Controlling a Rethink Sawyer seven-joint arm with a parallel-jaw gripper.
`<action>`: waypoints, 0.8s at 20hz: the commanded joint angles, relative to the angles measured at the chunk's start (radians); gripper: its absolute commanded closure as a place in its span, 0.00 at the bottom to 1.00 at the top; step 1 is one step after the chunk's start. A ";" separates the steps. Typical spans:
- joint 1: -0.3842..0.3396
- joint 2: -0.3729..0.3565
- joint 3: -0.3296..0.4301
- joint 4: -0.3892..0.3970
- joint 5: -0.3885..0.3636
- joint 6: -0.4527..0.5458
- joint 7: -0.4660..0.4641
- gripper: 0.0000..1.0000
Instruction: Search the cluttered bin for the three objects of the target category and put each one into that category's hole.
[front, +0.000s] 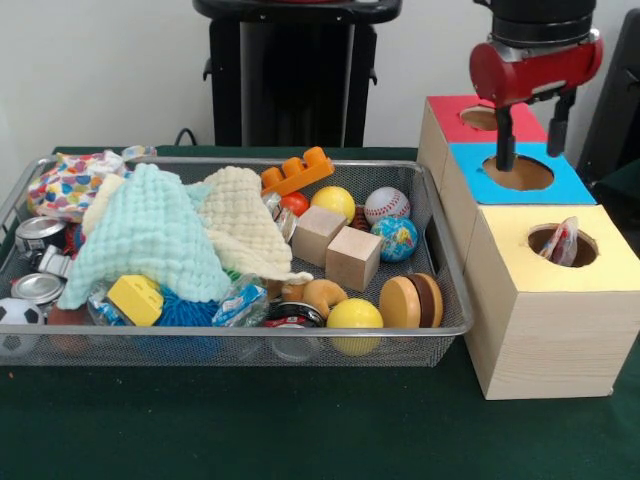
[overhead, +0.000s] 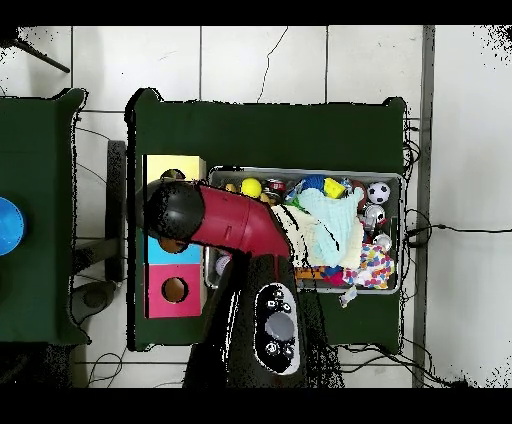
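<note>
My gripper (front: 532, 135) hangs open and empty just above the blue-topped box (front: 520, 175). In the overhead view the arm's red and black end (overhead: 180, 212) hides part of that box. The yellow-topped box (front: 555, 300) stands nearest the camera, and a clear plastic wrapper with red in it sticks up out of its round hole (front: 545, 240). The wire mesh bin (front: 200, 345) lies to the left of the boxes. A spotted cloth (front: 65, 185) lies bunched at the bin's far left corner and shows in the overhead view (overhead: 372, 265). A second one is not visible.
A mint-green cloth (front: 150, 235) and a cream cloth (front: 240, 215) cover the bin's middle. Around them lie wooden cubes (front: 352, 257), balls, tins (front: 38, 233), an orange brick (front: 298, 170) and a wooden disc (front: 410, 300). The red-topped box (front: 455, 115) stands behind the blue one.
</note>
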 joint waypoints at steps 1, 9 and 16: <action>0.029 0.012 -0.028 0.127 -0.112 0.030 0.161 0.00; -0.008 0.037 0.004 0.149 -0.167 -0.051 0.149 0.00; -0.068 -0.106 0.004 0.296 -0.144 -0.082 0.152 0.00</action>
